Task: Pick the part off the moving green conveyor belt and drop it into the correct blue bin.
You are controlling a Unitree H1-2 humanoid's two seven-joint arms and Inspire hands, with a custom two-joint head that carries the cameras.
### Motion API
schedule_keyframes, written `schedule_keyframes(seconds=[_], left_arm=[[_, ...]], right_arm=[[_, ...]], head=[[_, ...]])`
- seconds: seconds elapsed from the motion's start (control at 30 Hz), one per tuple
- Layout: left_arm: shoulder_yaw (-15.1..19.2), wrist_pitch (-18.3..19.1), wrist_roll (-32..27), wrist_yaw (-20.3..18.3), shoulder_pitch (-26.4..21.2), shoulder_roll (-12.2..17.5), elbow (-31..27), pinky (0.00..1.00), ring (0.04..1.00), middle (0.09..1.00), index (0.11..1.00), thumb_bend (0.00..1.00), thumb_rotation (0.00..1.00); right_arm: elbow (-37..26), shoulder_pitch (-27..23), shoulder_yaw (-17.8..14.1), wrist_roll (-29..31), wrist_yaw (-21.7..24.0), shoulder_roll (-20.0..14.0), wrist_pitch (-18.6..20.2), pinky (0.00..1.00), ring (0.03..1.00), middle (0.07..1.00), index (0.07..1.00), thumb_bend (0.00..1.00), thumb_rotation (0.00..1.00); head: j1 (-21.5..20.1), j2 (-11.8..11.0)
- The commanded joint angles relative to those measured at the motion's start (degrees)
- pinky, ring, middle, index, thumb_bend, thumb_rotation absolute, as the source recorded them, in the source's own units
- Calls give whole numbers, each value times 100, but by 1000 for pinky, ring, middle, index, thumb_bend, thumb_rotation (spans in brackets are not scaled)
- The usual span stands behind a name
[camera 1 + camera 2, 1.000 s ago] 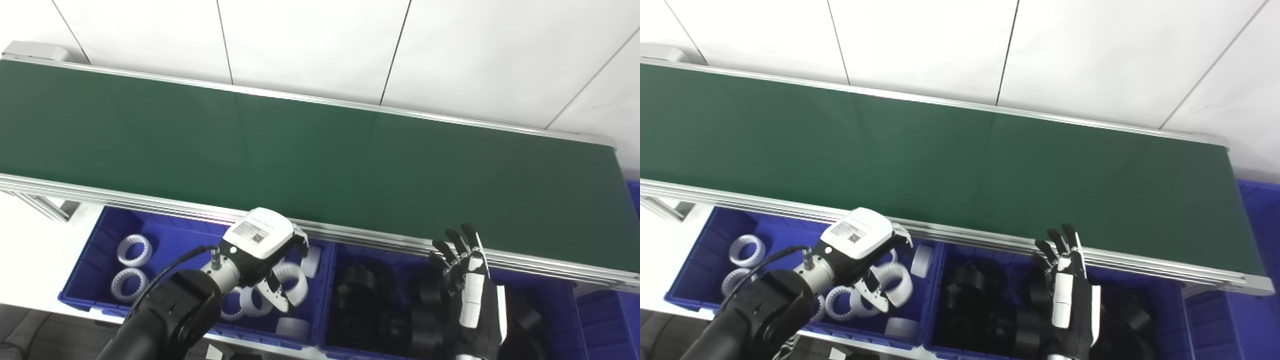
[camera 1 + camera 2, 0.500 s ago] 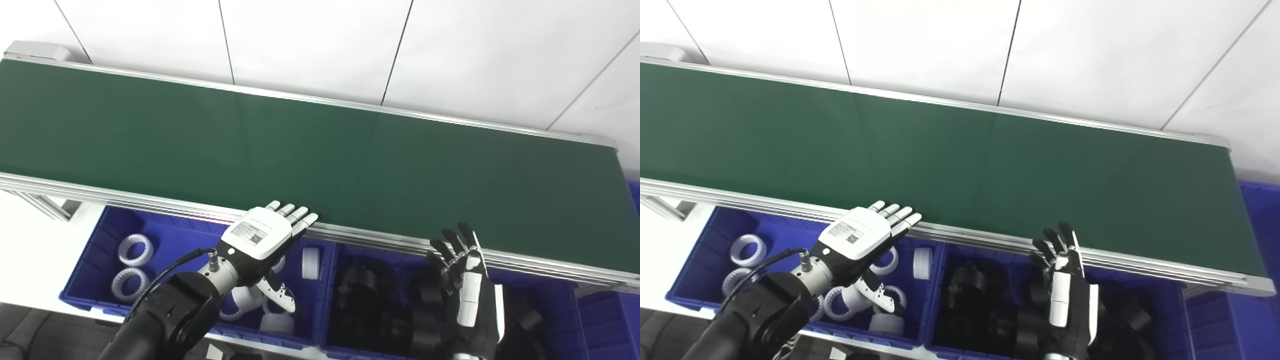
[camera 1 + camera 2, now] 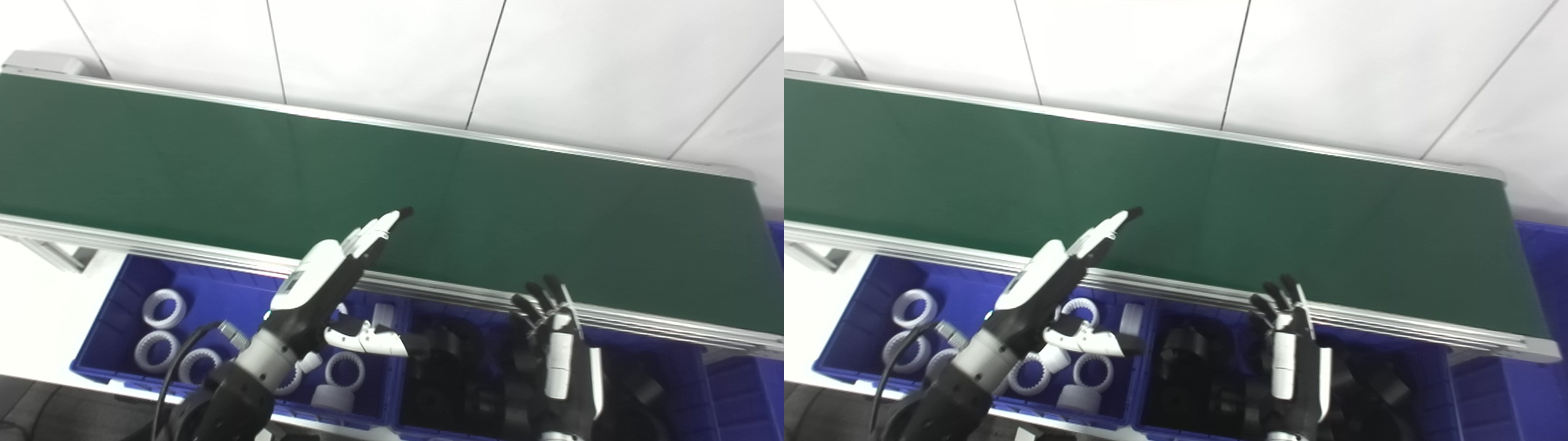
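The green conveyor belt [image 3: 429,202] runs bare across the view before a white panelled wall [image 3: 380,55]; no part shows on it. Below, blue bins [image 3: 202,294] hold white rings [image 3: 164,306] and dark parts [image 3: 441,373], hard to make out. Left hand [image 3: 331,275] is spread flat, empty; right hand [image 3: 554,361] is spread, its wrist cut off.

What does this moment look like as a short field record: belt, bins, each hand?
belt: green conveyor belt, no part visible on it
left bin: blue bin holding white ring parts
right bin: blue bin holding black parts
left hand: left hand open, fingers extended over belt's near edge
right hand: right hand open, above the black parts
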Motion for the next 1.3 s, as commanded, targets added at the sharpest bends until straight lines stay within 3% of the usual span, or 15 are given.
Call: schedule_keyframes(seconds=[0.0,0.03,0.07,0.1,0.17,0.3,0.43,0.5,0.53,0.57,0.67,0.9,1.13,1.17,1.27], left_arm=[[210,356,-1284,-54,231,-41,-299,1000,1000,1000,1000,793,769],[264,158,-1340,-39,222,39,-138,1000,1000,1000,1000,772,729],[348,-294,-1286,45,173,164,210,1000,1000,1000,1000,765,712],[424,-667,-1238,130,126,266,520,1000,1000,1000,1000,750,679],[589,-1149,-1228,259,40,456,1054,1000,1000,1000,1000,743,659],[829,-1503,-1301,432,-124,693,1801,1000,1000,1000,1000,687,643],[1007,-1347,-1374,628,-172,696,1999,1000,1000,1000,1000,662,708],[1057,-1202,-1410,631,-145,720,1922,1000,1000,1000,1000,673,732],[1074,-1143,-1410,625,-127,737,1879,1000,1000,1000,1000,686,768],[1102,-1126,-1417,620,-89,769,1793,1000,1000,1000,1000,687,779],[1237,-1161,-1715,606,40,773,1501,1000,1000,1000,1000,675,768],[1473,-1263,-2387,739,399,570,961,1000,1000,1000,1000,711,755],[1415,-1076,-2739,944,786,317,657,1000,1000,1000,1000,696,730],[1381,-1110,-2718,983,843,269,637,1000,998,1000,1000,703,722],[1311,-1242,-2656,1084,971,140,622,1000,995,1000,1000,720,704]], right_arm=[[39,-8,279,-361,-113,385,-367,755,798,864,923,819,920],[108,-27,318,-418,-145,407,-426,753,792,867,927,814,921],[219,-55,377,-540,-221,452,-518,750,788,867,926,811,925],[316,-82,431,-661,-295,487,-587,746,785,873,923,801,943],[528,-148,552,-985,-489,563,-688,750,790,886,925,779,964],[867,-261,714,-1621,-956,721,-782,747,815,927,919,710,999],[991,-311,842,-1898,-1333,912,-671,800,850,957,921,711,1000],[1000,-308,895,-1948,-1420,945,-658,855,873,975,949,712,1000],[1003,-304,915,-1949,-1450,949,-662,946,906,992,984,719,1000],[999,-290,929,-1939,-1468,942,-672,976,921,997,994,724,1000],[938,-230,954,-1872,-1469,908,-675,996,928,1000,999,725,1000],[697,-55,915,-1535,-1333,688,-811,826,849,941,991,693,1000],[425,130,840,-1136,-1046,321,-763,799,845,941,988,696,996],[374,161,816,-1035,-978,263,-750,796,843,939,986,705,991],[273,217,756,-879,-828,128,-721,790,840,942,994,741,986]], head=[[-326,-61],[-326,-61],[-698,-134],[-819,-156],[-1318,-263],[-1970,-400],[-2423,-438],[-2427,-418],[-2418,-414],[-2370,-397],[-2249,-373],[-1655,-295],[-965,-270],[-703,-272],[-456,-277]])
